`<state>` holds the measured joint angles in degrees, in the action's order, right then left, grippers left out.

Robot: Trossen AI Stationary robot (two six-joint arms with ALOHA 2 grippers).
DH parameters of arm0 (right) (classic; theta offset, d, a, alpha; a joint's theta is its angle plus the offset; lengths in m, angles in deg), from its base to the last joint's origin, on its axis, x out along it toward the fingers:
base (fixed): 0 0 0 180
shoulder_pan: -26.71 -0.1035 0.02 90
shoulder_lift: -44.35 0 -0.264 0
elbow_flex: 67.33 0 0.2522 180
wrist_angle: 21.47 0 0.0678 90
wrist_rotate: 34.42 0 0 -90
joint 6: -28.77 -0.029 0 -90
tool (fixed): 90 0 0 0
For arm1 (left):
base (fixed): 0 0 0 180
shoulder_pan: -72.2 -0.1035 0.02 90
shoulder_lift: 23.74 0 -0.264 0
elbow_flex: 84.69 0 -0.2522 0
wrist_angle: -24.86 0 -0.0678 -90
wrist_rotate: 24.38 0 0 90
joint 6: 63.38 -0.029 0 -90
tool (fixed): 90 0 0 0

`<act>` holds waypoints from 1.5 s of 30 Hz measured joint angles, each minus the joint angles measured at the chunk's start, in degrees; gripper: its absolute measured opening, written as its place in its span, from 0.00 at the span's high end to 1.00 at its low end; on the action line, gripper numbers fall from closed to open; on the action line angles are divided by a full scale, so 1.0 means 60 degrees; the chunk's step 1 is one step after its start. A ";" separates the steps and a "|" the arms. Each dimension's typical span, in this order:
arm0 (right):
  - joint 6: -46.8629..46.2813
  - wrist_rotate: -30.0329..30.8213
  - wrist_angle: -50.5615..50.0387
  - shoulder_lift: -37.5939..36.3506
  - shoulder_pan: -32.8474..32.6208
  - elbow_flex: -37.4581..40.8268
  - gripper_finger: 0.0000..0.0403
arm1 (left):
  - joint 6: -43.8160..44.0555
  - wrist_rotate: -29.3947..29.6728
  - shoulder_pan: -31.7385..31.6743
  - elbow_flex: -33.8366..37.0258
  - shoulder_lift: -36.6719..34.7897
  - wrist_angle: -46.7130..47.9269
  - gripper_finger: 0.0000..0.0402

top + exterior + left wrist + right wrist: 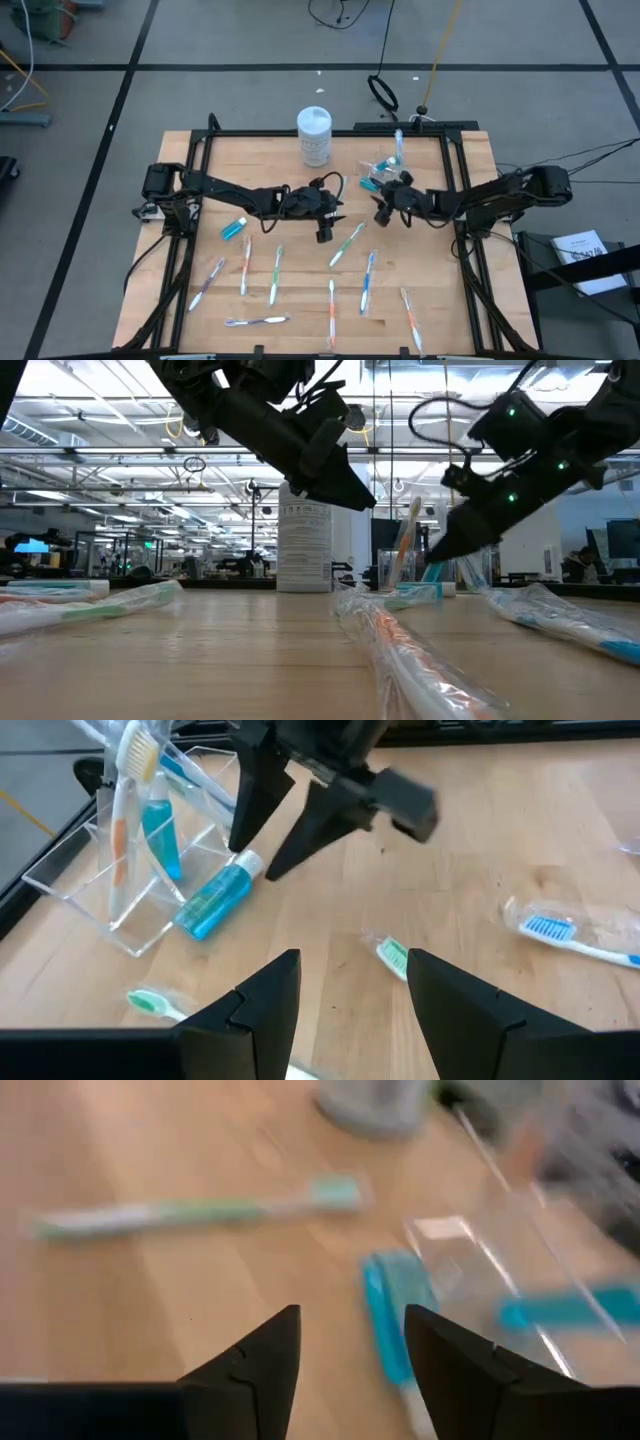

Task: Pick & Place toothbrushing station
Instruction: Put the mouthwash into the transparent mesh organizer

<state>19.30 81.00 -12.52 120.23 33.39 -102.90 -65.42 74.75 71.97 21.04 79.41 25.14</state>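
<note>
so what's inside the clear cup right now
The clear cup holds a toothbrush with an orange handle and a blue toothpaste tube, both standing up. Another blue tube lies outside against it. The cup's near edge is hidden by the right claw.

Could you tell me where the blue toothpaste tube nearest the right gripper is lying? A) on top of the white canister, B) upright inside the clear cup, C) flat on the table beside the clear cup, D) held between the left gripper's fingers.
C: the toothpaste tube lies flat on the wood next to the clear cup, just below the right gripper, which is empty.
</note>
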 joint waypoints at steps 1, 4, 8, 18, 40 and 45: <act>-0.0162 0.0036 -0.0288 0.0000 0.0094 0.0000 0.56 | 0.0000 0.0000 0.0000 0.0000 0.0001 -0.0002 0.53; -0.0537 0.0047 -0.0952 0.0000 0.0417 0.0000 0.56 | -0.0065 0.0004 -0.0001 0.0000 0.0002 -0.0058 0.53; -0.0571 0.0022 -0.0637 -0.0004 0.0848 0.0156 0.56 | -0.0073 0.0005 -0.0008 0.0000 0.0002 -0.0054 0.53; -0.0555 -0.1222 -0.0115 0.0482 0.1550 0.0372 0.56 | -0.0183 0.0004 -0.0029 0.0000 0.0003 -0.0077 0.53; 0.0555 -0.1489 0.0958 0.1679 0.1748 0.0353 0.78 | -0.0178 -0.0011 -0.0291 0.0000 0.0004 -0.0167 0.53; 0.0552 -0.1517 0.0870 0.1566 0.1719 0.0353 0.78 | -0.0182 -0.0011 -0.0291 0.0000 0.0004 -0.0158 0.53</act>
<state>22.61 71.90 -7.30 129.62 43.70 -100.77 -66.51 74.68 70.22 21.04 79.43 24.19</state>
